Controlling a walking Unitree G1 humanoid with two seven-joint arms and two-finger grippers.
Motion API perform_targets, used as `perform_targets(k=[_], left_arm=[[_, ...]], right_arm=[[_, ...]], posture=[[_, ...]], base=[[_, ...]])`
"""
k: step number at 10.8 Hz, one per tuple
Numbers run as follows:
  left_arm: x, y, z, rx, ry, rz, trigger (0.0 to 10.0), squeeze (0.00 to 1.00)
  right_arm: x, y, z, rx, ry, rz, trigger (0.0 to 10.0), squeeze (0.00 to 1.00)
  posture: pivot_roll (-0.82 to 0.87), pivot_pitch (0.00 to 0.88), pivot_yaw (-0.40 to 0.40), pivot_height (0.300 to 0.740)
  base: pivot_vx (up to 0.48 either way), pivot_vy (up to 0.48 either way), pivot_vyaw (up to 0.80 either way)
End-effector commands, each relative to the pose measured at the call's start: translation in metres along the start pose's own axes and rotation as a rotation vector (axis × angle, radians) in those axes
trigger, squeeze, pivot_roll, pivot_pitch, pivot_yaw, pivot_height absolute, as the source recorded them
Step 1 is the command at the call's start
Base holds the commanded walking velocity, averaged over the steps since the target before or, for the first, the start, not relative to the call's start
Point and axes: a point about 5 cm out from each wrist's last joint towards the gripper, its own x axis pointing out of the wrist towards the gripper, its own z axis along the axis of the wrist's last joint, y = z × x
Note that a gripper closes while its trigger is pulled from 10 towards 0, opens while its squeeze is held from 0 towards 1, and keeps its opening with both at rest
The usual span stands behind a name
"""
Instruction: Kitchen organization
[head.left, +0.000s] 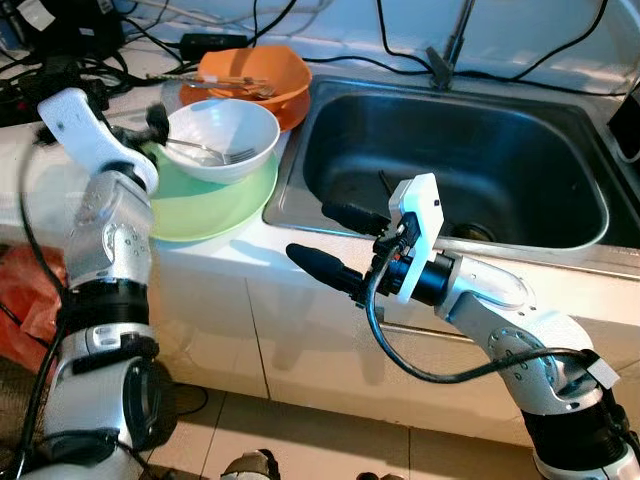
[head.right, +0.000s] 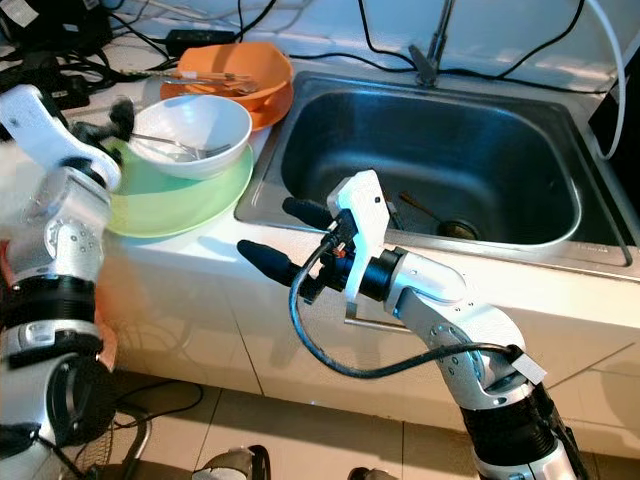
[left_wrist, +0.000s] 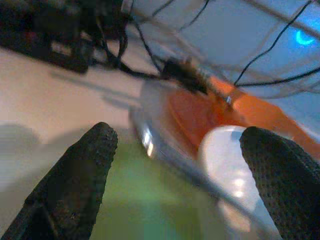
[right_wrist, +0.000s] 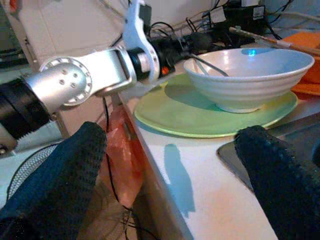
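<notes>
Dirty dishes stacked on the white surface (head.left: 215, 250) just left of the steel sink (head.left: 455, 160): white bowl (head.left: 222, 138) with a fork (head.left: 205, 150) in it, sitting on a pale green plate (head.left: 210, 205). Behind that, touching the sink's rim, an orange bowl (head.left: 255, 80) with some utensils (head.left: 230, 85) across it. Tangle of black cables (head.left: 60, 60) further back on the surface.

Left gripper (head.left: 155, 122) right up at the far-left side of the white bowl and plate, jaws spread apart either side of the fork's handle, going by the left wrist view; not clamped on anything yet. Right gripper (head.left: 335, 245) hanging out over the front edge of the surface by the sink's near-left corner, jaws wide apart and empty, pointed toward the plate stack.

Looks like the early reach-and-grab step, nothing moved into the sink so far. Something small and dark lying near the drain (head.left: 470, 230), too unclear to name.

Next move probably calls for closing the left jaws on the fork's handle. Worth watching the loose fork, likely to slide or rattle out if the bowl tips. Lifting the plate with the bowl on top seems riskier than taking the bowl alone.
</notes>
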Motion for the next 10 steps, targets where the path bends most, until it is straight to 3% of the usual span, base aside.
perform_targets(k=[1, 2, 3, 6, 10], left_arm=[[0.003, -0.007, 0.002, -0.025, -0.005, -0.034, 4.5, 0.00], [0.005, -0.010, 0.000, -0.053, 0.014, -0.048, 0.0, 0.00], [0.005, -0.013, -0.001, -0.105, 0.017, -0.068, 0.0, 0.00], [0.007, -0.018, 0.006, -0.130, -0.011, -0.126, 0.0, 0.00], [0.008, -0.016, 0.026, -0.108, -0.094, -0.114, 0.0, 0.00]], right_arm=[[-0.001, 0.004, 0.001, 0.000, -0.001, 0.008, 10.0, 0.60], [-0.002, 0.004, 0.001, 0.002, 0.000, 0.010, 10.0, 0.41], [-0.002, 0.005, 0.002, 0.005, -0.001, 0.015, 10.0, 0.00], [-0.003, 0.006, 0.000, 0.012, 0.008, 0.031, 10.0, 0.00], [-0.002, 0.005, -0.001, 0.013, 0.012, 0.027, 10.0, 0.00]], posture=[[0.02, 0.140, 0.016, 0.740], [0.02, 0.141, 0.015, 0.740], [0.02, 0.142, 0.016, 0.740], [0.02, 0.141, 0.016, 0.740], [0.02, 0.140, 0.013, 0.740]], base=[[0.000, 0.000, 0.00], [0.000, 0.000, 0.00], [0.000, 0.000, 0.00], [0.000, 0.000, 0.00], [0.000, 0.000, 0.00]])
